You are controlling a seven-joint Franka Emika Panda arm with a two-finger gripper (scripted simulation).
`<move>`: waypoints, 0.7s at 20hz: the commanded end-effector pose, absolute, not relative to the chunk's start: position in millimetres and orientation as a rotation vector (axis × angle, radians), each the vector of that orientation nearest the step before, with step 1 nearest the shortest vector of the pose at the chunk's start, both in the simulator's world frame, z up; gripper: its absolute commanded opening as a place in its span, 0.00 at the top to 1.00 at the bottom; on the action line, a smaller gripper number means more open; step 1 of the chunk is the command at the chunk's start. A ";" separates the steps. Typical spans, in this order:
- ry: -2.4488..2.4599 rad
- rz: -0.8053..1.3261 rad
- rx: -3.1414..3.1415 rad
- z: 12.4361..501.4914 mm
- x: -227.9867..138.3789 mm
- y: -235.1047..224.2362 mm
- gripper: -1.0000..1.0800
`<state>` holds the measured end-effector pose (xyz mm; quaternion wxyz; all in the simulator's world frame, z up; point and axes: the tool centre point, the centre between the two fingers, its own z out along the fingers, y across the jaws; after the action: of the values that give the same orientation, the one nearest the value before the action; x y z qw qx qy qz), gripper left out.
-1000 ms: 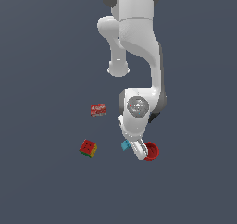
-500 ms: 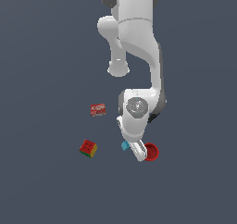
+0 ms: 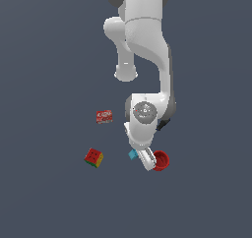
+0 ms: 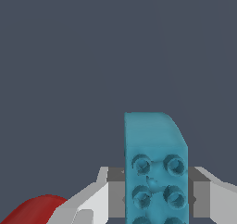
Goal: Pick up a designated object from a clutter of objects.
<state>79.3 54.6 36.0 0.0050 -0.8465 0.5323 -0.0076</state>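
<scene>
cyan brick (image 4: 155, 165) sits between the hand's (image 4: 157, 195) fingers.

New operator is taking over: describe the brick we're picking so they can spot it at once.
Follow the white arm down to its gripper. The cyan brick sits against it, opposite the bright red cup. It is the only light-blue item, studded, unlike the multicoloured cube and flat red packet.

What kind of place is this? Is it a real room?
Probably not a real room: it looks like a computer-made test scene. The floor is one flat grey-blue with no walls, and a white robot arm reaches over a few toys, like a cyan brick and a coloured cube.
</scene>
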 end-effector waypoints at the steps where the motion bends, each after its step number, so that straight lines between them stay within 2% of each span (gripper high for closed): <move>1: 1.667 -0.025 -2.650 41.5 77.2 51.2 1.00; 14: 1.666 -0.018 -2.651 107.6 39.6 7.0 1.00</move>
<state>45.3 14.4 96.2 0.0047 -0.8468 0.5318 -0.0054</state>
